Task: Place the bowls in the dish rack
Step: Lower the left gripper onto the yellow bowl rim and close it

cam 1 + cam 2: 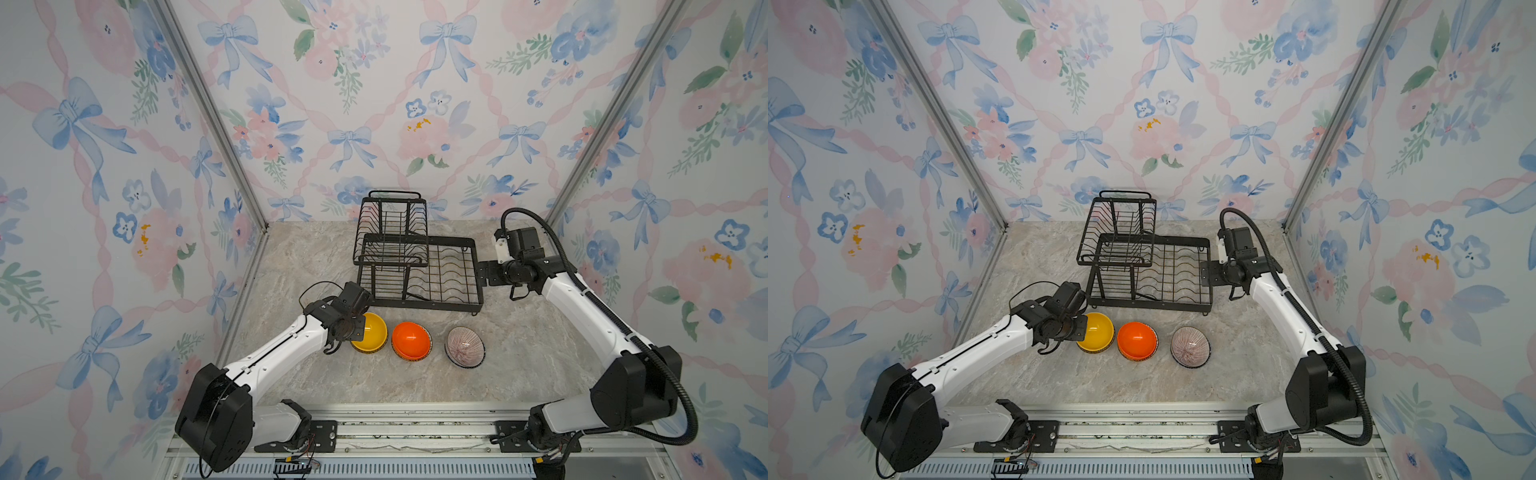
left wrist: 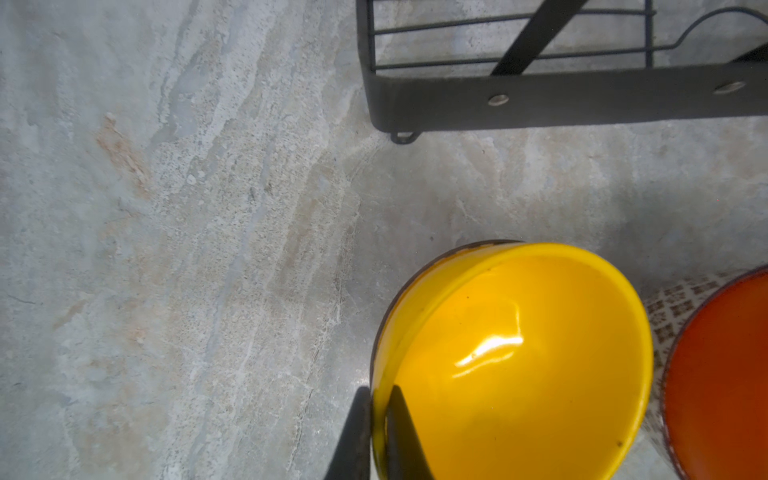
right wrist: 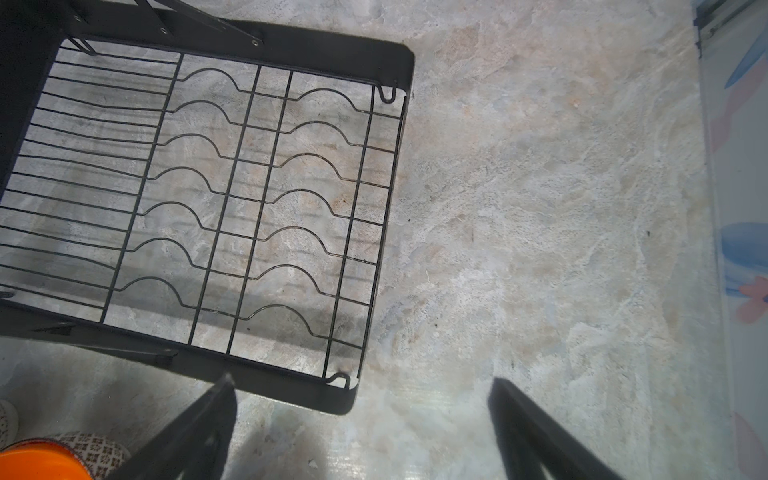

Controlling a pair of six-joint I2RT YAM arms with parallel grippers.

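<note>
I have my left gripper at the rim of the yellow bowl (image 2: 519,353), just in front of the dish rack (image 2: 561,99), to lift it in; my right gripper (image 3: 362,386) hangs open beside that rack.

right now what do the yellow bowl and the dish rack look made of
The yellow bowl: glossy, smooth, with a sharp light streak inside; glazed ceramic or hard plastic, the look leaves it open. The dish rack: thin black wire in a flat riveted band, matte coat, so likely painted or coated metal.
</note>
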